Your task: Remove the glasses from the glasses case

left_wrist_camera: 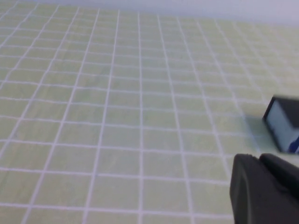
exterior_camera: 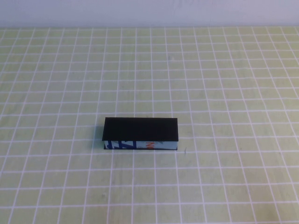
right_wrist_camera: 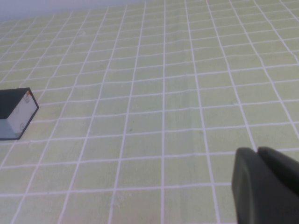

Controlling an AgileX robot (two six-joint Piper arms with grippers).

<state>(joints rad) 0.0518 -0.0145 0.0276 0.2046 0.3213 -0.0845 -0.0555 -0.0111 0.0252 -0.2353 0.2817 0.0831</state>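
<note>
Your green gridded tablecloth (exterior_camera: 56, 70) carries the shut glasses case (exterior_camera: 140, 134) at mid-table; glasses unseen, presumably inside. The right gripper (right_wrist_camera: 261, 186), pressed together, and left gripper (left_wrist_camera: 261, 186), also closed, hang well apart from it. Opening step pending: first lift the lid.

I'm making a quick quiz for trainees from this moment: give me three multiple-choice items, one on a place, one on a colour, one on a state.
1. Where is the glasses case?
A. mid-table
B. at the far edge
C. in a gripper

2. What colour is its lid?
A. white
B. black
C. orange

3. How is the case?
A. lid up
B. lid shut
C. tipped on end

Answers: 1 A, it sits on the gridded cloth, apart from both the left gripper and the right gripper, each off to its side. 2 B, the top is flat black. 3 B, the lid lies flat, no glasses visible.
</note>
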